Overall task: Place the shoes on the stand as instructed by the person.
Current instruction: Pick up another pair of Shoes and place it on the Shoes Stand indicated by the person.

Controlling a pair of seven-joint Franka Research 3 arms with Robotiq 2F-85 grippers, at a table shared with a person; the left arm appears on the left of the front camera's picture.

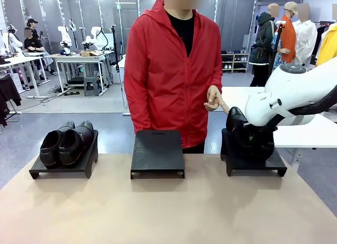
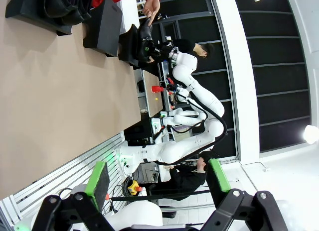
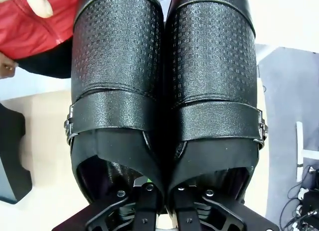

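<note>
Pointing with one finger, the person's hand (image 1: 214,99) hovers by the right stand (image 1: 256,162), where the right gripper (image 1: 251,139) pinches a shoe pair (image 1: 241,129). Left wrist view: left gripper (image 2: 157,178) gapes, idle. Right wrist view: fingers (image 3: 148,203) clamp both heels (image 3: 164,186); settle them squarely before releasing.

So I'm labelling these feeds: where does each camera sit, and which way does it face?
Front: between the arms, facing the person across the table; right arm at the right-hand stand.
Left wrist: rolled sideways above the table, open green-padded left gripper below.
Right wrist: looking down on the shoe pair, right gripper shut on it.
Shared: that pair, the person's hand.
</note>
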